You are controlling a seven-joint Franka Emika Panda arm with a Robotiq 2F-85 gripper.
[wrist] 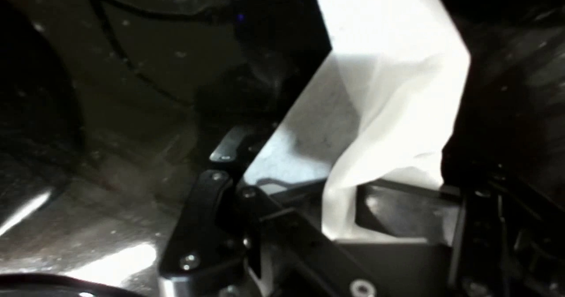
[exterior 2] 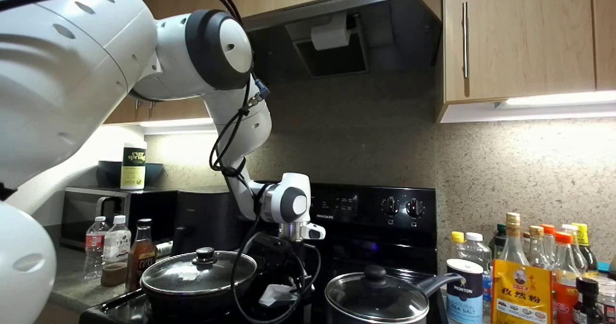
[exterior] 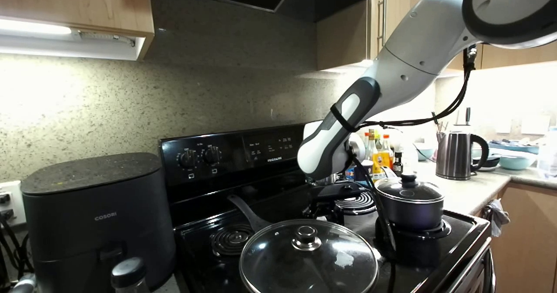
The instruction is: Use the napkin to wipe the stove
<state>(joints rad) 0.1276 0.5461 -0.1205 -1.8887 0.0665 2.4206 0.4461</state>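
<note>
At far left in an exterior view, I have the microwave (exterior 2: 137, 213) on the bench (exterior 2: 79, 288), with the sauce bottle (exterior 2: 143, 254) in front of it. To the right, the frying pan (exterior 2: 197, 299) sits on the stove (exterior 2: 370, 227) under a clear lid (exterior 2: 192, 276). The napkin (wrist: 406, 98) is located right of this pan, over the black surface of the stove and between the frying pan and the saucepan (exterior 2: 378, 297). The jaws are closed, with the napkin pinched between them. In the wrist view, I read its long axis as running nearly top to bottom, from the upper edge down into the jaws; a flap slants off to the lower left. In an exterior view, the loose end points left and slightly down. Appearance: white, thin, folded and creased, bright in most areas, with one grey shaded patch. I cannot confirm whether it touches the stove. The saucepan's handle (exterior 2: 438, 283) points right, toward the salt canister (exterior 2: 464, 292). Farther right, the yellow packet (exterior 2: 522, 292) stands just beside the canister.
</note>
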